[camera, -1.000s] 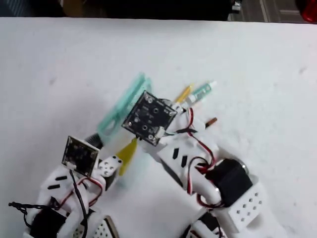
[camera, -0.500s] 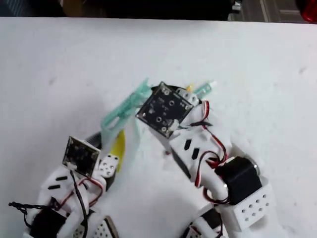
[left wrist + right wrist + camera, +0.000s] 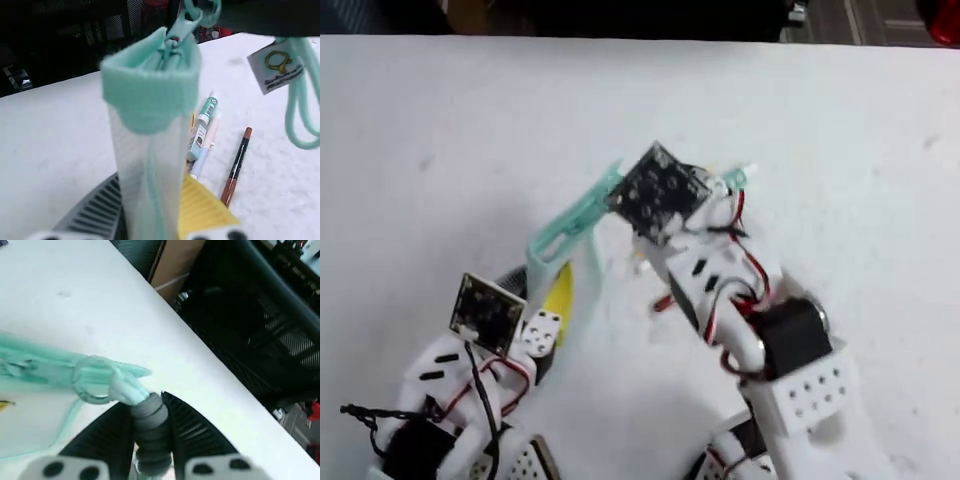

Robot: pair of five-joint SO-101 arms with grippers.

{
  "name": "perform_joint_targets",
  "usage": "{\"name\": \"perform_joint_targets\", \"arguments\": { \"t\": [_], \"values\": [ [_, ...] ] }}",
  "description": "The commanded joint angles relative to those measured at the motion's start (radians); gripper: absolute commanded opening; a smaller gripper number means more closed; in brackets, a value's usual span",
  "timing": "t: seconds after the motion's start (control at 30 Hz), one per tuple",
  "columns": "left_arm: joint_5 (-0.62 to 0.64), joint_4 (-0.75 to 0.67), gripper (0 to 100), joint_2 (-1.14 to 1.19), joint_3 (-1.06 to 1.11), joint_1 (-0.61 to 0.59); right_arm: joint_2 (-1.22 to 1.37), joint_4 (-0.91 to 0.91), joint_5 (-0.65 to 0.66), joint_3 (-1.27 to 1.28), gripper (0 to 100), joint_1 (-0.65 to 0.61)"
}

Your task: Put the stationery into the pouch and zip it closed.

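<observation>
Mint pouch (image 3: 570,225), clamped by the left gripper (image 3: 150,217), is likely being unzipped: the right gripper (image 3: 147,415) pinches its cord (image 3: 127,387), needing a straight pull away from the left claw.

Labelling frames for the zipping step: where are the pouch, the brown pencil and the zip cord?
pouch (image 3: 150,95): left wrist view, mint fabric end.
brown pencil (image 3: 237,162): left wrist view, mid-shaft.
zip cord (image 3: 125,387): right wrist view, pale knotted part.

Table (image 3: 440,130) viewed from above by high cam; pouch (image 3: 570,222) shared w/ both wrist cams, viewed close-up.
</observation>
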Motion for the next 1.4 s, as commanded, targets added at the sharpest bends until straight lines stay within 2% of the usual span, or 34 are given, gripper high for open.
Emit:
{"name": "perform_joint_targets", "arguments": {
  "t": [0.0,0.6,0.9,1.0,1.13,1.2,1.37],
  "values": [
    [0.008,-0.012,3,-0.013,-0.031,-0.005,0.065,-0.044,0.003,-0.018,1.9,0.084],
    [0.006,-0.009,3,-0.013,-0.031,-0.005,0.252,-0.202,0.003,-0.021,1.9,0.213],
    [0.006,-0.011,3,-0.013,-0.028,-0.005,0.266,-0.206,0.002,-0.038,2.1,0.214],
    [0.006,-0.012,3,-0.013,-0.025,-0.005,0.228,-0.096,-0.028,-0.055,5.3,0.154],
    [0.006,-0.052,3,-0.013,-0.026,-0.015,0.085,0.085,-0.054,-0.069,24.1,0.059],
    [0.009,-0.103,3,-0.013,-0.028,-0.027,-0.001,0.176,-0.052,-0.068,30.3,0.018],
    [0.012,-0.196,2,-0.013,-0.008,-0.065,-0.165,0.374,-0.052,-0.066,28.5,-0.044]
  ]
}}
